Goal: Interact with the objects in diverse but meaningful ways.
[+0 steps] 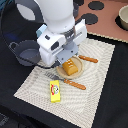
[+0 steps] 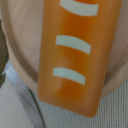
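The end effector (image 1: 69, 54) hangs directly over the bread loaf (image 1: 72, 67) on the plate (image 1: 63, 71). The loaf's long axis runs from upper left to lower right in the exterior view. The fingers are spread.

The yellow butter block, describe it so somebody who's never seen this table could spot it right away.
Find the pale woven placemat on the dark table. The yellow butter block lies flat near the mat's front edge, below the wooden-handled fork in the exterior view. It is the only bright yellow piece, with a small picture label on top, unlike the orange bread loaf on the plate.
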